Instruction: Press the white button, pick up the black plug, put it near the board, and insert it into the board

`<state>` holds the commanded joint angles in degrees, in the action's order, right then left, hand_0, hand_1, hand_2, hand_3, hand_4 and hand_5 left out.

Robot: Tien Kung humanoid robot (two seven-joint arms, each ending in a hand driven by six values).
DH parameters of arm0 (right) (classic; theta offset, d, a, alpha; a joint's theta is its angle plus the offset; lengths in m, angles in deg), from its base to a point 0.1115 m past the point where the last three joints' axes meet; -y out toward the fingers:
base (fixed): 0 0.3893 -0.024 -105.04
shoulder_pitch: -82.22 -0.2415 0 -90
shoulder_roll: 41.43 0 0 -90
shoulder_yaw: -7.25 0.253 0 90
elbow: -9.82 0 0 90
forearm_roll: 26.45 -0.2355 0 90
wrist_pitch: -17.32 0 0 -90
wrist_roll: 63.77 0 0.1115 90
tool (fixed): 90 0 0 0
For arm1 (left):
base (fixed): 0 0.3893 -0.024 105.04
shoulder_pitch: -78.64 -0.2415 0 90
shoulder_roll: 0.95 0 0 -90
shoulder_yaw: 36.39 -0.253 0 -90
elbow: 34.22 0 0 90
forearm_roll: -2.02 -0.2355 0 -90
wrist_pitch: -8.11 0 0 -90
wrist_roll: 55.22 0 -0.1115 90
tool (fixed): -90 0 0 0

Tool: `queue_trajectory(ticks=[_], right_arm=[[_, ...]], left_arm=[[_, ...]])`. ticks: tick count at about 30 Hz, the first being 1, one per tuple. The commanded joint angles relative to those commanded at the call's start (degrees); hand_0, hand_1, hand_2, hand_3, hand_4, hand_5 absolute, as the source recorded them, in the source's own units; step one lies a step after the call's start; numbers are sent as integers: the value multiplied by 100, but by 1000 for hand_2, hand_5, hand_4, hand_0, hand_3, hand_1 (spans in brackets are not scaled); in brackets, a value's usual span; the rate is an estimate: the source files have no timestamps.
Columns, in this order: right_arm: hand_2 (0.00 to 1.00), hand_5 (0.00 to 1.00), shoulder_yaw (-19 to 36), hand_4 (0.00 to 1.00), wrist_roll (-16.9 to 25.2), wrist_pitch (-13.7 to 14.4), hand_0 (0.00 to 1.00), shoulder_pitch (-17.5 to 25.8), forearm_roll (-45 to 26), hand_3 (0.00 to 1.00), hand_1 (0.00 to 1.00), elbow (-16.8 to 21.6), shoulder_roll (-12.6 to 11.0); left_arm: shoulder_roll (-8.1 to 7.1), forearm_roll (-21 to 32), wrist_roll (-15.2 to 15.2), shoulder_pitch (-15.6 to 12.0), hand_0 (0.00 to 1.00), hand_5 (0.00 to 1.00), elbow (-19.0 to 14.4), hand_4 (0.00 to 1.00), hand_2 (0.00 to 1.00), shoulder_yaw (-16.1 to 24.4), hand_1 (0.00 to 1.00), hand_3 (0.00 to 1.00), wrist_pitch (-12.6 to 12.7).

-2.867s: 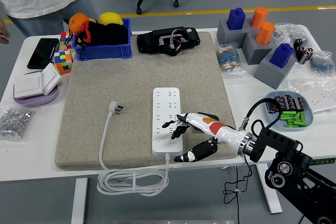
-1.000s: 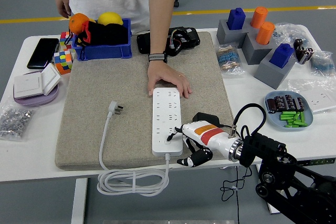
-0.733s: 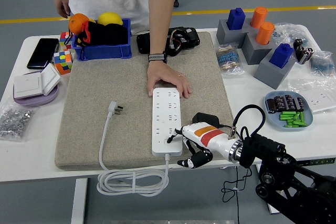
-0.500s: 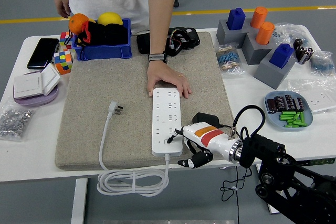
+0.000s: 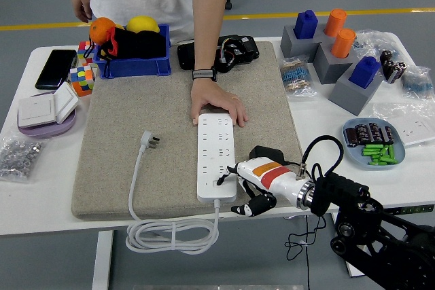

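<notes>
A white power strip point(image 5: 216, 142) lies lengthwise on the grey felt mat point(image 5: 136, 100). Its own pale grey plug point(image 5: 151, 142) rests on the mat to the left, and the white cable point(image 5: 170, 236) loops off the table's near edge. A black plug sits on the mat just behind my right hand, partly hidden by it. My right hand point(image 5: 246, 183) is at the strip's near end with its fingers curled. One fingertip point(image 5: 221, 181) touches the strip where the button sits, hiding it. A person's hand point(image 5: 217, 104) presses flat on the strip's far end. My left arm is out of view.
A blue bin point(image 5: 132, 67) with fruit and black cloth and a black device point(image 5: 224, 51) stand on the mat's far end. Cubes point(image 5: 83, 76), a phone point(image 5: 56, 68), a wall switch point(image 5: 44, 108) and bagged nuts point(image 5: 17, 154) lie left. Grey peg blocks point(image 5: 333, 49) and a battery dish point(image 5: 374, 142) are right.
Since the oldest frame a person has stepped up and laid a hand on the strip's far end. My right hand has turned, curled and set a fingertip on the near end. Only my right hand moves a little in the last second.
</notes>
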<state>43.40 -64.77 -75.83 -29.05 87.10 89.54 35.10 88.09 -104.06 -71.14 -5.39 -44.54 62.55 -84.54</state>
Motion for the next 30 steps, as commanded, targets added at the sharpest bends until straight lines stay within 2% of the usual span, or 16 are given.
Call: queue_trajectory(ticks=[7, 14, 20, 24, 25, 29, 30], right_arm=[[149, 191, 69, 849, -6, -47, 6, 45, -2, 665, 28, 107, -8], [149, 190, 568, 850, 27, -43, 6, 101, -57, 664, 28, 670, -65], [150, 192, 1033, 846, 244, 202, 21, 204, -71, 667, 41, 940, -42], [150, 192, 1411, 846, 521, 427, 21, 284, -166, 667, 41, 874, 6], [355, 203, 1496, 864, 553, 454, 345, 302, -178, 676, 312, 842, 12], [355, 203, 1788, 864, 524, 426, 345, 390, -236, 676, 312, 728, 18], [730, 206, 1844, 954, 485, 408, 670, 414, -257, 786, 736, 708, 18]], left_arm=[[-9, 18, -5, -5, 480, 259, 0, 575, 498, -29, 499, 587, -4], [-26, -24, -3, -26, 480, 259, 0, 575, 498, 1, 499, 587, -5], [-10, 12, 6, -32, 480, 259, 0, 575, 498, -24, 498, 587, -3], [-4, 8, 8, -39, 480, 259, 0, 575, 498, -14, 498, 587, -2], [-2, 6, 8, -42, 481, 259, 0, 575, 499, -10, 500, 586, -2], [3, -6, 7, -50, 481, 259, 0, 575, 499, 13, 500, 586, 1], [5, -8, 7, -48, 480, 259, 0, 575, 499, 20, 499, 587, 3]])
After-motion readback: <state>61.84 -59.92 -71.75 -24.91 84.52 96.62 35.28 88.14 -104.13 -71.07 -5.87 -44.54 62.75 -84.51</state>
